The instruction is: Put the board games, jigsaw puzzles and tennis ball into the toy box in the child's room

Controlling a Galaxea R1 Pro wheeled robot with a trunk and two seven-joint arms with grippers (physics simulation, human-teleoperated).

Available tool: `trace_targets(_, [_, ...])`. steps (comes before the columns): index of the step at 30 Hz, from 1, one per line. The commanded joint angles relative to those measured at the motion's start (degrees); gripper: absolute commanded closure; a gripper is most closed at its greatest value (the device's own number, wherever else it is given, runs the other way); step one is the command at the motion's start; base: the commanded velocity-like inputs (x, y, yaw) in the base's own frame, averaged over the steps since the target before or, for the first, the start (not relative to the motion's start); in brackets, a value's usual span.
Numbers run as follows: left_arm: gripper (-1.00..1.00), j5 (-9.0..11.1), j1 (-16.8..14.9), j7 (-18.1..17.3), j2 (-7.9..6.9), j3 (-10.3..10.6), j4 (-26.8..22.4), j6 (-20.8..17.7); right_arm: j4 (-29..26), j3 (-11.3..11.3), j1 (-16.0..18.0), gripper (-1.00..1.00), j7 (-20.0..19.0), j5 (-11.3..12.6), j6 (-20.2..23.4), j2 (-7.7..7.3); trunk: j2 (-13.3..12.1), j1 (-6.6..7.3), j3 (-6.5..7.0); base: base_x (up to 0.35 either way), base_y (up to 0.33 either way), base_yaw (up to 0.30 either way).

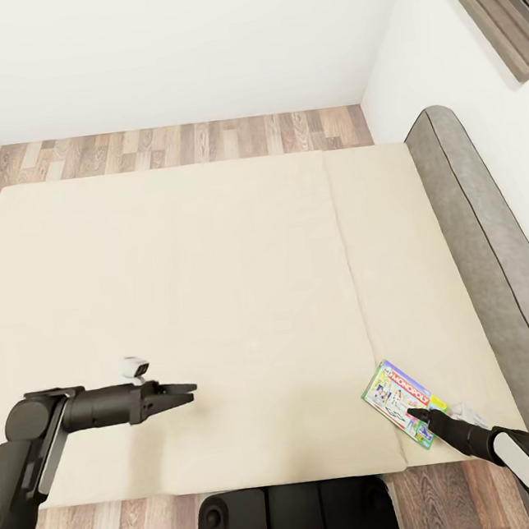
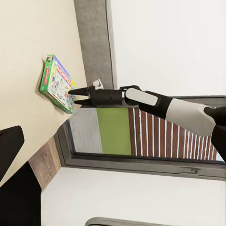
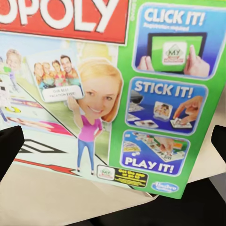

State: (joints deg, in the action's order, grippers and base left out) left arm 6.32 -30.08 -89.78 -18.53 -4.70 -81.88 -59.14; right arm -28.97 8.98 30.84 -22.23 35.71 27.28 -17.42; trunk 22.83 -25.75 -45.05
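Board game (image 1: 403, 403) flat on bed (image 1: 220, 303), right at my right gripper (image 1: 413, 417) tips, near mattress corner beside grey headboard (image 1: 495, 253). Right wrist view: box lid (image 3: 113, 94) close ahead, one fingertip (image 3: 9, 146) at each edge of view, spread apart, nothing grasped. My left gripper (image 1: 187, 390) hovers over bare mattress, well apart from box, jaws wide open, empty.
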Motion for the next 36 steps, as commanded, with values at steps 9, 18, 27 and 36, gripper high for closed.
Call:
trace_targets(9, [-1.0,0.0,0.0,-0.2,-0.02,0.3,-0.1,-0.6,0.0,0.3,0.0,-1.0,-0.1,0.2,0.5,0.02,0.1,-0.03,-0.06,0.0,0.0,0.0])
trace_targets(18, [-1.0,-0.1,0.0,-0.2,-0.02,0.3,0.0,-0.5,0.0,0.3,0.0,-1.0,-0.1,0.2,0.4,0.02,0.1,-0.03,-0.06,0.0,0.0,0.0])
trace_targets(27, [-1.0,-0.1,0.1,-0.2,0.01,0.4,0.0,-0.5,0.1,0.3,0.0,-1.0,-0.3,0.1,-2.2,-0.08,0.1,-0.03,-0.06,0.0,0.0,0.0])
trace_targets(36, [-1.0,-0.1,0.1,-0.2,0.06,0.4,0.0,-0.4,2.6,0.1,0.0,-1.0,-3.7,0.1,-5.4,-0.15,0.1,-0.03,-0.06,0.0,0.0,0.0])
